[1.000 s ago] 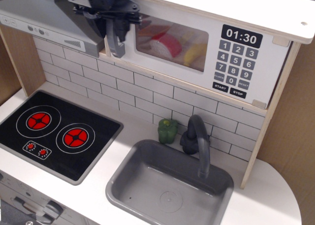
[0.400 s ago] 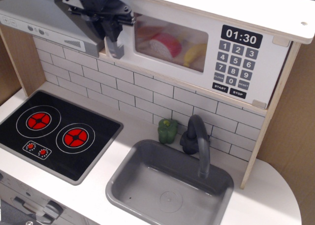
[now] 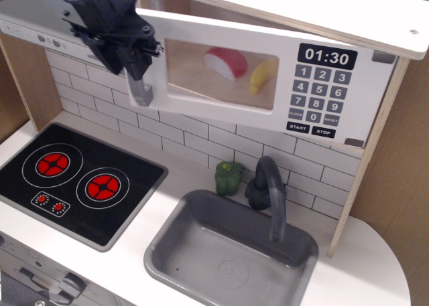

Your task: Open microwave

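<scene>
One microwave (image 3: 268, 71) hangs under the white top shelf (image 3: 322, 11), and its door is swung part-way out, the left edge standing clear of the cabinet with a dark gap showing above it. Through the clear window I see a red-and-white toy food piece (image 3: 226, 61) and a yellow banana (image 3: 263, 75). At the right of the door sit the black clock display (image 3: 327, 55) reading 01:30 and the grey number keypad (image 3: 315, 98). My claw (image 3: 137, 68) is at the door's left edge, pinched on the grey bar handle (image 3: 141, 92), whose lower end juts out below my fingers. Left of the microwave is the grey range hood (image 3: 40, 25), partly behind my arm. Below the microwave runs the white brick backsplash (image 3: 201, 138); against it stand a green pepper (image 3: 228, 177) and the dark faucet (image 3: 268, 192), over the grey sink (image 3: 194, 252). Lower left of the microwave lies the black cooktop (image 3: 74, 179) with two red burners.
</scene>
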### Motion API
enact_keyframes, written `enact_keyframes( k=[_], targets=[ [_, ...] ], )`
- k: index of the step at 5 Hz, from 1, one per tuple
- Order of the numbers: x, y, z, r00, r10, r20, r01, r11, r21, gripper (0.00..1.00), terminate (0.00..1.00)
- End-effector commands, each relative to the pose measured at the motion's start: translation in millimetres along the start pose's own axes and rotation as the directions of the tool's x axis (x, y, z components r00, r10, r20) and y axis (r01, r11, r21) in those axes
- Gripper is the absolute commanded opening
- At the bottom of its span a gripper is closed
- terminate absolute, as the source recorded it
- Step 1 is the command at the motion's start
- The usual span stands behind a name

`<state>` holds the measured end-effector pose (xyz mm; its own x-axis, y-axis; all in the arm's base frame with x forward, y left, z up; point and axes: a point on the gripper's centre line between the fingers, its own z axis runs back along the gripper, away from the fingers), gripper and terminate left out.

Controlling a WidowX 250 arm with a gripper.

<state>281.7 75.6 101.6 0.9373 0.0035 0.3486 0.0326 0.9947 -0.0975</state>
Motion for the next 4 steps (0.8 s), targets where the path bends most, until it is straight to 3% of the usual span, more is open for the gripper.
enact_keyframes(
  k=[1, 3, 4],
  targets=[
    [-56, -6, 50, 0.989, -0.017, -0.146, -0.004, 0.989, -0.146, 1.0, 0.0],
    [-36, 57, 40, 0.976, 0.195, -0.099, -0.197, 0.98, -0.015, 1.0, 0.0],
    [-15, 91, 40, 0.948, 0.314, -0.055, -0.311, 0.949, 0.059, 1.0, 0.0]
  ],
)
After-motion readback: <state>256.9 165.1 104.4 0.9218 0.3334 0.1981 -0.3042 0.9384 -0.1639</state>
